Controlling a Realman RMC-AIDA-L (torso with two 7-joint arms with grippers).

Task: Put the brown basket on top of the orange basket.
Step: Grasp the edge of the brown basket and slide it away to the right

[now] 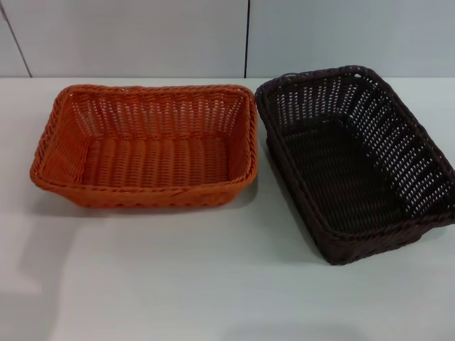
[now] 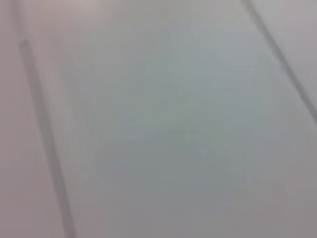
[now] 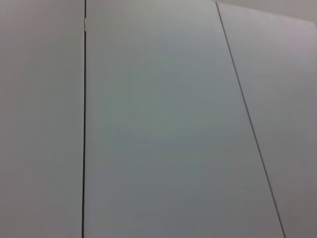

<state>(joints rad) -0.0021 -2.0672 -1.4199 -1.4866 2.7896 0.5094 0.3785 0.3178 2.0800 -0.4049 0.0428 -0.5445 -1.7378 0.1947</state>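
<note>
The orange basket [image 1: 146, 145] stands upright on the white table at the centre left in the head view. The brown basket [image 1: 355, 160] stands upright right beside it on the right, turned at a slant, its near corner toward the front right. A narrow gap separates the two baskets. Both are empty. Neither gripper shows in any view; both wrist views show only pale wall panels with dark seams.
The white table [image 1: 178, 284] stretches in front of the baskets. A light wall with vertical panel seams [image 1: 247, 35] rises behind the table's far edge.
</note>
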